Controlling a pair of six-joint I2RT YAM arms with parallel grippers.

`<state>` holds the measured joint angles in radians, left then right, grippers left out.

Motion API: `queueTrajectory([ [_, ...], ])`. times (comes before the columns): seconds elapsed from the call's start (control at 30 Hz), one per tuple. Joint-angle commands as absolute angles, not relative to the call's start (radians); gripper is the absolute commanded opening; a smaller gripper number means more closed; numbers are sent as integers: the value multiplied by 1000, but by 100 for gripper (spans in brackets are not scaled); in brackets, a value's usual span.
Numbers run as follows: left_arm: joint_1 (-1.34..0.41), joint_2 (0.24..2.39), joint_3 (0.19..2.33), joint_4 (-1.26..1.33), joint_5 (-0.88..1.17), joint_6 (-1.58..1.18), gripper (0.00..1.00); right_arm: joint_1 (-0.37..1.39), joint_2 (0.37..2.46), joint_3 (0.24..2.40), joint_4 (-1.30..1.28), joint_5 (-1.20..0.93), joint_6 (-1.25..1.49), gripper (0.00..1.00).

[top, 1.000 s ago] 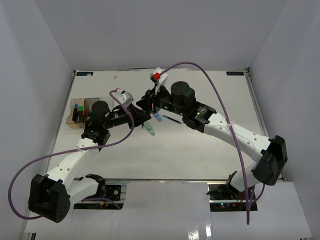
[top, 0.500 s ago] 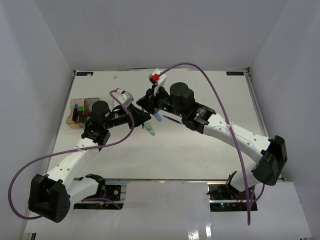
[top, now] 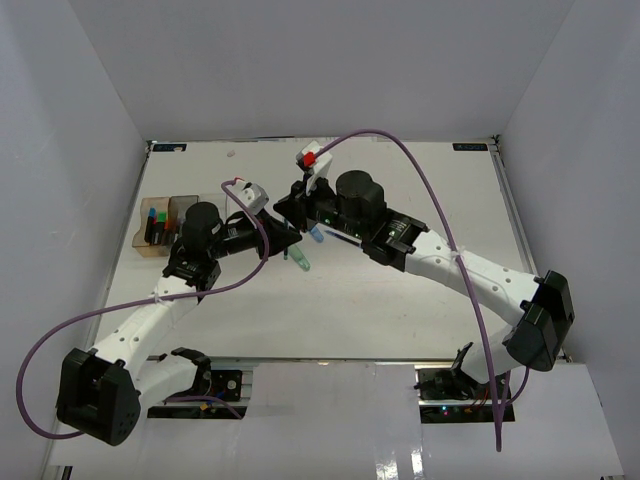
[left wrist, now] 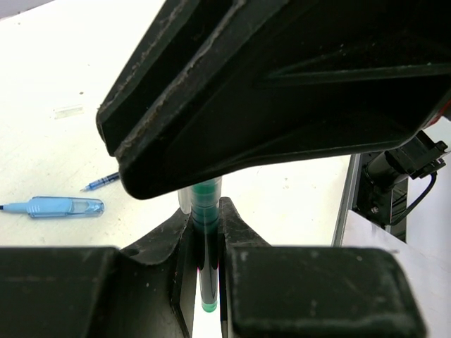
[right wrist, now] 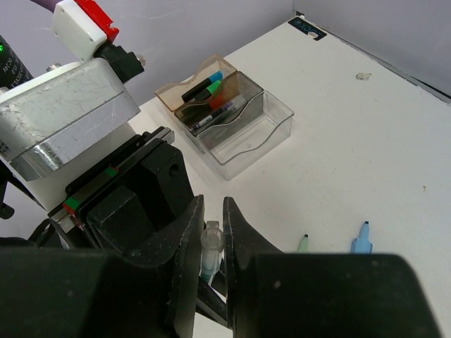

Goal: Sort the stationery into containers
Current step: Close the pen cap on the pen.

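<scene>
Sorting approx. part done: boxes [right wrist: 276, 121] hold highlighters [right wrist: 204, 88] & pens; blue pen [left wrist: 56, 206] & other pcs lie on bench [right wrist: 366, 162], right of boxes. L hand [left wrist: 205, 225] clamped on green pen [left wrist: 207, 201], above bench, right of boxes. R hand [right wrist: 213, 222] pinched shut on same pen's clear end.

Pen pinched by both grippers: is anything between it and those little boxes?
Nothing visible lies on the table between the pen and the containers. Both the left gripper and the right gripper are clamped on it.
</scene>
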<state>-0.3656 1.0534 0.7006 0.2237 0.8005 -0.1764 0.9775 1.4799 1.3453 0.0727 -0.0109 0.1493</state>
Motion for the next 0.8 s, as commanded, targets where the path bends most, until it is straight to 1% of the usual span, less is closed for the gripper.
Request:
queueTrajectory([
  [0.0,-364,1005,735,259,773,-178,10,992,1500,1312,2,-3,133,8],
  [0.1,-364,1000,736,259,767,-178,7,1000,1512,1307,-57,-5,133,8],
  [0.37,-359,968,724,284,746,-181,0,1012,1513,1247,-69,-15,159,8],
  [0.77,-319,913,692,365,719,-224,0,1026,1536,1195,-91,-51,218,8],
])
